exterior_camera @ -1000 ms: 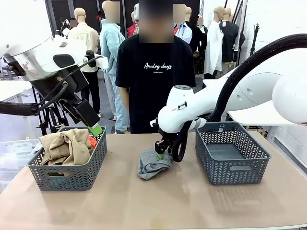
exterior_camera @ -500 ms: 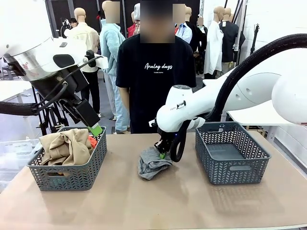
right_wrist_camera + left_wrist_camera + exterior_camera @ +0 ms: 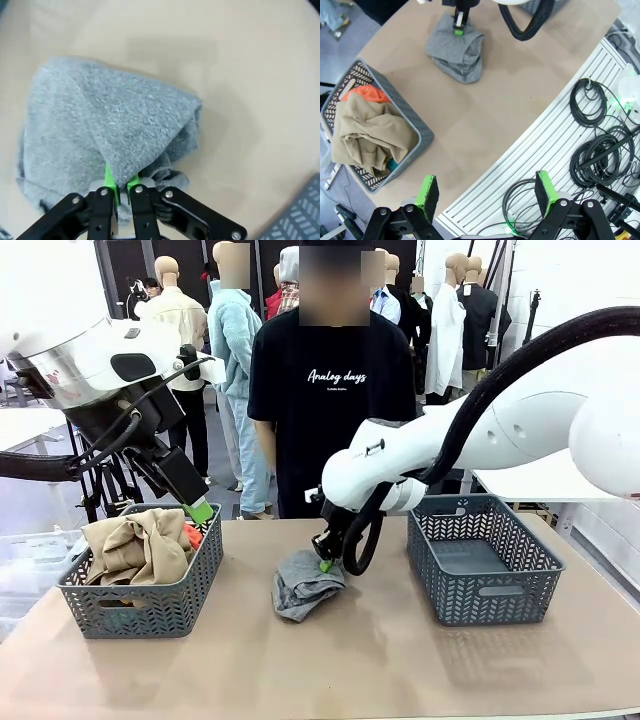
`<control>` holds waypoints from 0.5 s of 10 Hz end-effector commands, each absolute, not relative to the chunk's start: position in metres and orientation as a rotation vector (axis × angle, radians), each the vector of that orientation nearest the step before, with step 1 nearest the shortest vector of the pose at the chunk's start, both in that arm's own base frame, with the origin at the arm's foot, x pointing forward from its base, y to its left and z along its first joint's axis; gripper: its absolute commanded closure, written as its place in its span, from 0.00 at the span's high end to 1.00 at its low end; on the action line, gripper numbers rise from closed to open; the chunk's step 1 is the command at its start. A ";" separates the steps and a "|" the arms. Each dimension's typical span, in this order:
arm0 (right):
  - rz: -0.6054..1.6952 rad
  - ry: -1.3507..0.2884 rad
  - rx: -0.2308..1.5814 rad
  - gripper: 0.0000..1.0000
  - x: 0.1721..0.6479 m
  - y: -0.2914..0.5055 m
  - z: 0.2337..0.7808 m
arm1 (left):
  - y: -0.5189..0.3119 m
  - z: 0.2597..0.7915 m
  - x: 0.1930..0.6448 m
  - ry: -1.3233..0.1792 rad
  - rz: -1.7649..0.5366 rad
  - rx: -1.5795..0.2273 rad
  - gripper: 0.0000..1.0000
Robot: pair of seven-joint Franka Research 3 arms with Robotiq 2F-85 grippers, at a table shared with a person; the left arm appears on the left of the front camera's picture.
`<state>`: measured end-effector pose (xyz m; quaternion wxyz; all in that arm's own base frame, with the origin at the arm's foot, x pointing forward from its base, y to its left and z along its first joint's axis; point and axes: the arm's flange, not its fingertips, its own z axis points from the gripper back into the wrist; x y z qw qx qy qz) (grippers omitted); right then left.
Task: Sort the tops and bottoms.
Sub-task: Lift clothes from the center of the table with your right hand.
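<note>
A tan tabletop (image 3: 400,660) stretched toward a person in a black T-shirt (image 3: 330,390). At its middle the right gripper (image 3: 118,186) pinched the heather grey garment (image 3: 303,585). The left gripper (image 3: 487,191) hung spread, empty. In the left basket (image 3: 150,605), khaki cloth (image 3: 135,545) largely hid the orange garment (image 3: 362,93).
</note>
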<state>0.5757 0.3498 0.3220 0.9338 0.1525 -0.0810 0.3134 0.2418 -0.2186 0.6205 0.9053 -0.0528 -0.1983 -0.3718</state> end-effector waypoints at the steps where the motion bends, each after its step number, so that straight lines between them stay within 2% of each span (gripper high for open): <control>1: 0.701 -0.293 0.408 0.00 0.555 0.336 0.377 | -0.217 0.623 0.241 -0.405 -0.785 -0.115 1.00; 5: 0.791 -0.593 0.466 0.00 0.513 0.322 0.491 | -0.217 0.623 0.241 -0.405 -0.785 -0.115 1.00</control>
